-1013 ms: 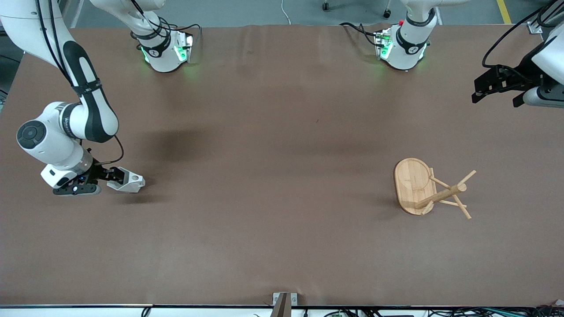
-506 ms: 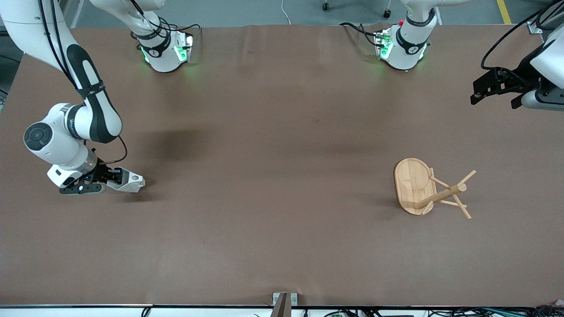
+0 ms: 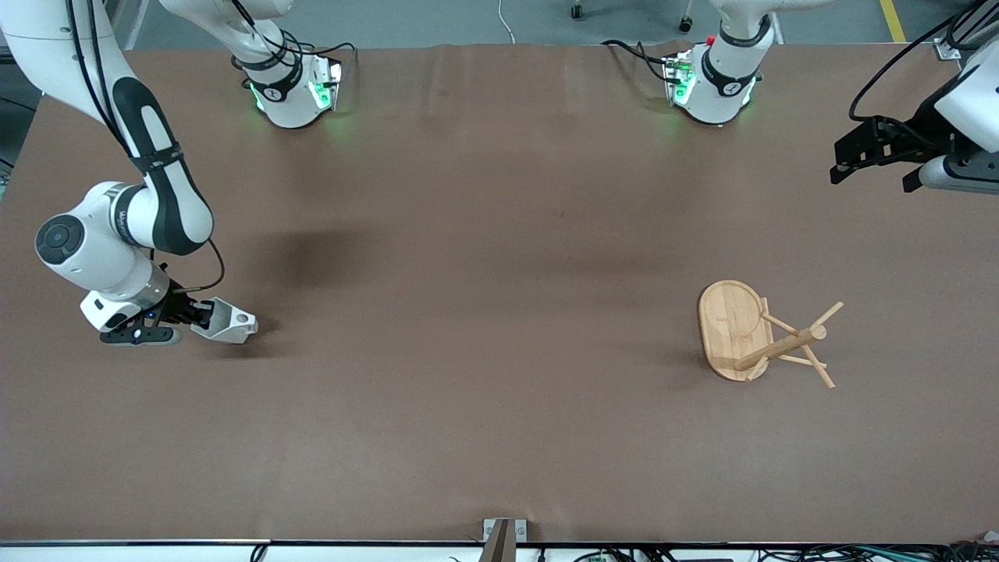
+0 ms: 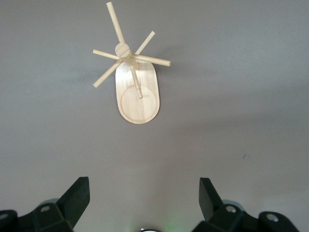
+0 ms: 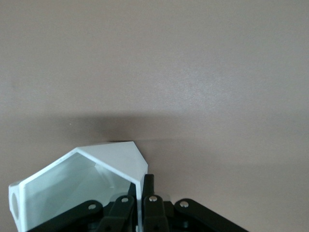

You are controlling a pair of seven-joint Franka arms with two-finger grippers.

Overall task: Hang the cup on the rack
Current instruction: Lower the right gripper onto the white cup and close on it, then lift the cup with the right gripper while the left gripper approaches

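The white faceted cup (image 3: 228, 321) is near the right arm's end of the table, low at the brown surface. My right gripper (image 3: 204, 314) is shut on its wall. In the right wrist view the fingers (image 5: 153, 191) pinch the cup (image 5: 77, 181) at its rim, one inside and one outside. The bamboo rack (image 3: 732, 328) stands toward the left arm's end, with its post and pegs (image 3: 796, 342) free. My left gripper (image 3: 872, 176) waits open and empty in the air over the left arm's end of the table. The left wrist view shows it (image 4: 144, 193) with the rack (image 4: 137, 96) below.
The brown table (image 3: 484, 312) is bare between the cup and the rack. The two arm bases (image 3: 293, 90) (image 3: 714, 86) stand along the edge farthest from the front camera. A small metal bracket (image 3: 503, 535) sits at the nearest edge.
My right arm has shifted a little while the cup stays in about the same spot in its grip. My left gripper has drifted slightly toward the bases.
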